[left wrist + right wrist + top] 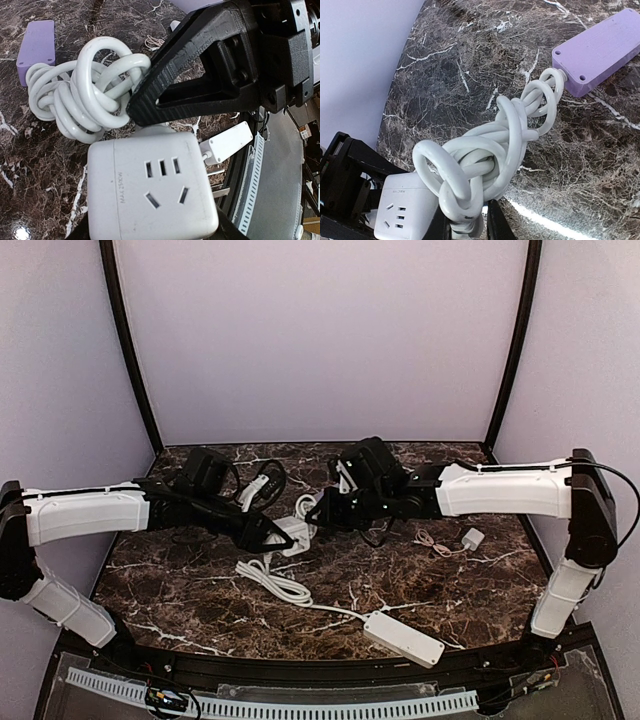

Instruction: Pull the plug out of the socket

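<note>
The socket [150, 185], a white cube with outlet holes, sits between my left gripper's [152, 230] jaws, which are shut on its sides. In the top view the socket [291, 533] lies mid-table, with the left gripper [272, 530] on its left and the right gripper [318, 517] on its right. The plug [465, 231] pokes out under the knotted thick white cord [485, 150], right beside the socket [402, 212]. My right gripper [470, 220] is closing on the plug, one black finger on each side. One right finger [200, 80] reaches over the cube's back edge.
Another cord [272, 580] snakes to the long white power strip [403, 638] near the front edge. A small white charger [472, 538] with a thin cable lies to the right. In the wrist views a lavender-looking flat block [597, 50] ends the coils. The white power strip shows beyond the cube.
</note>
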Tool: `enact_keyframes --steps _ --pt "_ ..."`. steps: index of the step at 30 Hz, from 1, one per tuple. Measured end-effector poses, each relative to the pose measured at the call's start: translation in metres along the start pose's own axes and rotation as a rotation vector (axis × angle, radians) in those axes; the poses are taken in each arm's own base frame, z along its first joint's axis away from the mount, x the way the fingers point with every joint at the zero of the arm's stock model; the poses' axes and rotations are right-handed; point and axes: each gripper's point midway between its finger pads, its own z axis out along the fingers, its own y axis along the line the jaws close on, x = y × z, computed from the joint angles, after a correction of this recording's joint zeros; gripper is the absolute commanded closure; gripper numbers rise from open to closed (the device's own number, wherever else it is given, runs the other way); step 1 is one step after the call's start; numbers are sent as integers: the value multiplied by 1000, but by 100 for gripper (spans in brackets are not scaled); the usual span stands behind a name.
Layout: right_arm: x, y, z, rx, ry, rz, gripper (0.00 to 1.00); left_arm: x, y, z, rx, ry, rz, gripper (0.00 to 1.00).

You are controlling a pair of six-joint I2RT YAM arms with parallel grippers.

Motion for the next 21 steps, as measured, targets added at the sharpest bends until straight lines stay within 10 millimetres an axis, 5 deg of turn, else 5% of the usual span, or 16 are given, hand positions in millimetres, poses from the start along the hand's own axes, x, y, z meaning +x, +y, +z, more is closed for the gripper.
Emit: enact_keyframes --steps 3,21 --pt "0 2 0 -6 -4 -3 100 0 1 0 -6 1 2 99" --pt "0 10 -4 -1 -78 -90 100 -3 3 -7 48 -8 -43 99"
